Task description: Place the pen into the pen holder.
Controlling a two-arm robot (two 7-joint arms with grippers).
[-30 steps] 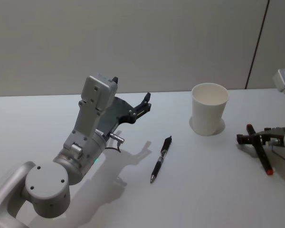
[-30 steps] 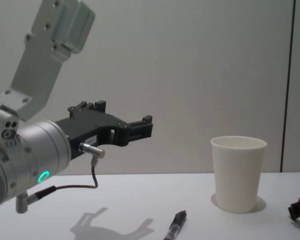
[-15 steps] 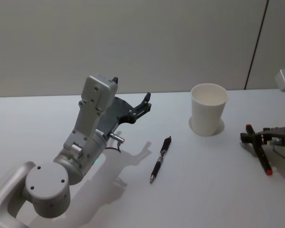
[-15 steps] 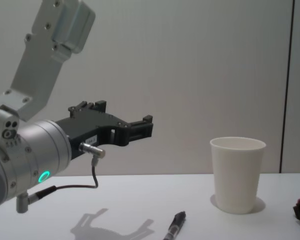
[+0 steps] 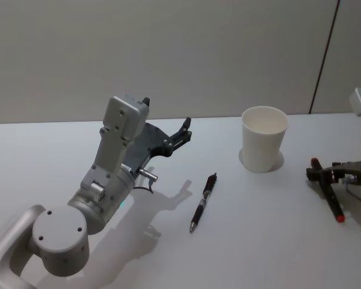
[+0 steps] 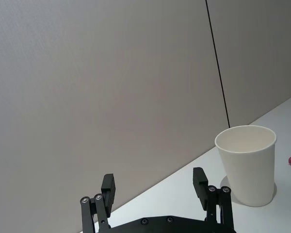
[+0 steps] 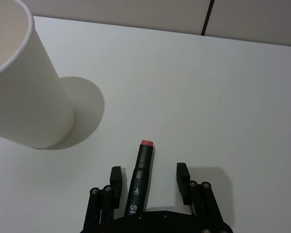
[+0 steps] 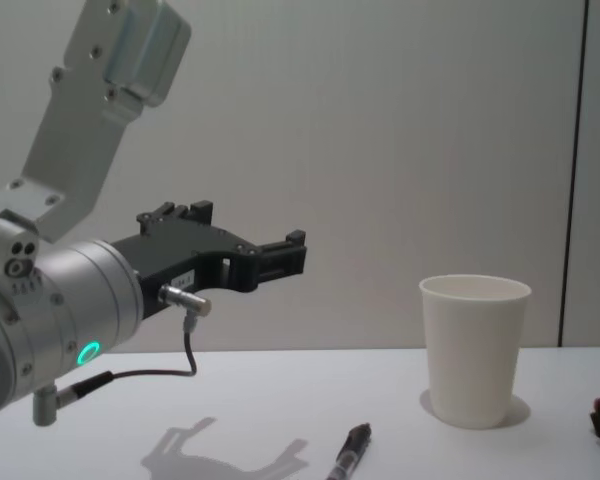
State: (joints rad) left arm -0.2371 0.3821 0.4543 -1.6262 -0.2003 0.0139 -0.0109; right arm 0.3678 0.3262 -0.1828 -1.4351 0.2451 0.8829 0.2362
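A black pen (image 5: 203, 203) lies on the white table, its clip end visible in the chest view (image 8: 348, 455). The pen holder, a white paper cup (image 5: 263, 144), stands upright to its far right, also seen from the chest (image 8: 473, 345) and both wrists (image 6: 247, 165) (image 7: 19, 87). My left gripper (image 5: 183, 129) hangs open in the air left of the pen, empty (image 6: 154, 187). My right gripper (image 7: 149, 184) is partly open and closing low over the table right of the cup (image 5: 317, 174), straddling a black marker with red ends (image 7: 141, 174) without holding it.
The marker (image 5: 329, 197) lies on the table (image 5: 277, 241) near the right edge. My left arm's large grey body (image 5: 102, 186) rises over the table's left front. A plain wall stands behind the table.
My right gripper has slid slightly to the right along the marker. The left arm, the pen and the cup have stayed where they were.
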